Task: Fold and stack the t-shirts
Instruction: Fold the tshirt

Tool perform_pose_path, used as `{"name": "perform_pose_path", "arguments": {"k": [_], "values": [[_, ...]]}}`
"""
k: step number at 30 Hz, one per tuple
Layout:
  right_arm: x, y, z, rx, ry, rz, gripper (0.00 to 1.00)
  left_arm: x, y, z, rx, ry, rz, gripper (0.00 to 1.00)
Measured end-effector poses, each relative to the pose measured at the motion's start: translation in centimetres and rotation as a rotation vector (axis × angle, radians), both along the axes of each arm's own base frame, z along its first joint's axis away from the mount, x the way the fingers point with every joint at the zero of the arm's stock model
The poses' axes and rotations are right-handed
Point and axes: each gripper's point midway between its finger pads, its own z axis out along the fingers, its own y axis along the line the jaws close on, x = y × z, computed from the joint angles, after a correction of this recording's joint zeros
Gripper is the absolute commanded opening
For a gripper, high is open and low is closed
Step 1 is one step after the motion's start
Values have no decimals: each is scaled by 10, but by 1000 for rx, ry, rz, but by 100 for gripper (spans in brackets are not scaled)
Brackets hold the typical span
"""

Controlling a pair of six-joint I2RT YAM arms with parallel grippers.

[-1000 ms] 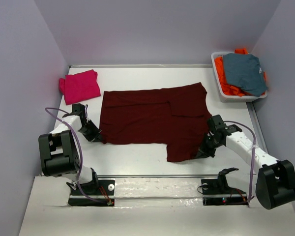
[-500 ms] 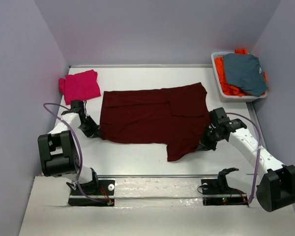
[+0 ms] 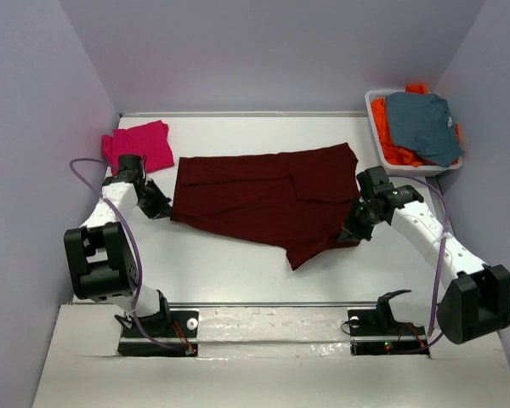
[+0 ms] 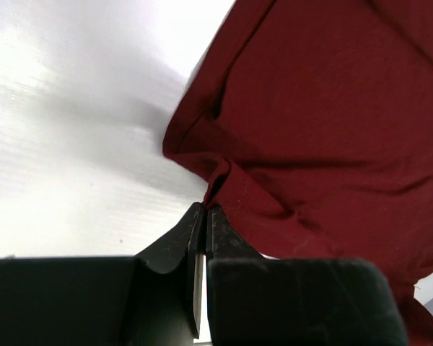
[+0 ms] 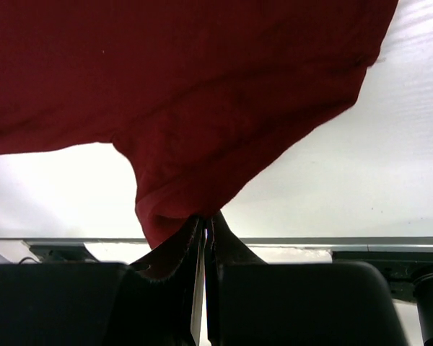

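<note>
The dark maroon t-shirt [image 3: 263, 200] lies spread across the middle of the table. My left gripper [image 3: 163, 209] is shut on its near left corner [image 4: 215, 180]. At the shirt's near right edge [image 5: 202, 144], my right gripper [image 3: 350, 229] is shut on a pinch of cloth and holds it off the table. The near edge of the shirt hangs slanted between the two grips. A folded magenta-pink t-shirt [image 3: 140, 144] sits at the far left, just beyond the left arm.
A white bin [image 3: 382, 157] at the far right holds an orange garment [image 3: 391, 144] with a grey-blue one [image 3: 421, 126] on top. Purple walls close in on the table at the left, back and right. The arm bases stand at the near edge.
Both grippers have carried the shirt's near corners away from me, towards the far side. The near edge has lifted and now slants.
</note>
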Motion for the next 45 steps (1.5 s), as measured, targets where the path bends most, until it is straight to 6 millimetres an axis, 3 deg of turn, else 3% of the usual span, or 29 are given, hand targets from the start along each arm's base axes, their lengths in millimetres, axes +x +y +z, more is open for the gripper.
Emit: {"name": "perform_pose_path", "arguments": {"k": [8,24,30,45], "values": [[25,0,-1,-42,-10,3,7,29,-2,-1,-2,-10,-16,6],[108,6,23,-96,-122,28,7,79,-21,-11,-7,-6,-74,6],[138,-2,23,-119,-132,14,7,99,-26,-16,3,-8,-91,6],[215,-27,27,-145,-176,-40,7,122,-18,-17,50,-7,-92,6]]}}
